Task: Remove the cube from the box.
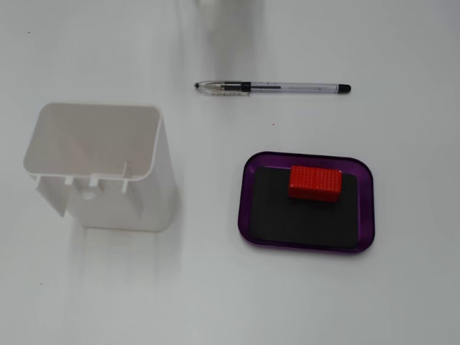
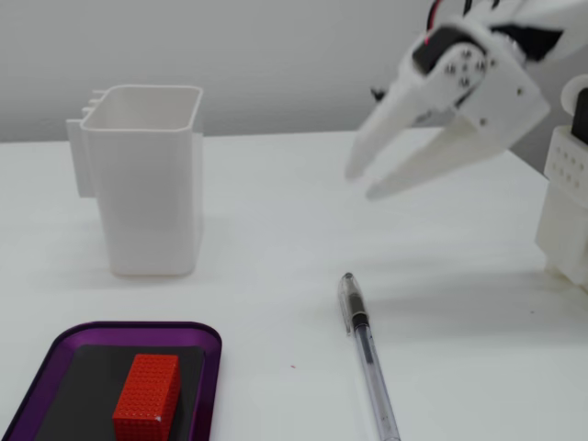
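Observation:
The red cube [image 1: 315, 182] lies inside the purple box [image 1: 248, 188], on its black bottom near the far edge in a fixed view. In the other fixed view the cube [image 2: 147, 397] sits in the box [image 2: 208, 360] at the lower left. The white gripper [image 2: 360, 184] hangs in the air at the upper right, well above the table and far from the box. Its two fingers are slightly parted and hold nothing. The gripper's fingertips show, blurred, at the top edge of the top-down fixed view.
A tall white plastic container [image 1: 100, 165] stands left of the box; it also shows in the other fixed view [image 2: 147, 179]. A clear pen [image 1: 273, 88] lies beyond the box, and in the other view [image 2: 367, 363] between box and arm base [image 2: 565, 211].

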Action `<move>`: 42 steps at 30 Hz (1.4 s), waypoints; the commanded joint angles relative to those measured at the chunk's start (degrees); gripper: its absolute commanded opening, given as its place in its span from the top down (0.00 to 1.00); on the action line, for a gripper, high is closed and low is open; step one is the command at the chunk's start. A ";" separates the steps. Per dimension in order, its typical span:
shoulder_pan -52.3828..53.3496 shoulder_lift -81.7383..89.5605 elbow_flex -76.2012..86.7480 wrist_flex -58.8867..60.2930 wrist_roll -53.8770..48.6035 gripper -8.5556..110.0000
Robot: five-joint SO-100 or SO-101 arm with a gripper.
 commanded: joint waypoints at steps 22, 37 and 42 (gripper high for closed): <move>-17.58 -97.82 -88.51 14.15 24.96 0.78; -16.44 -112.15 -94.92 13.71 24.96 0.78; -15.47 -112.15 -95.27 13.62 24.87 0.78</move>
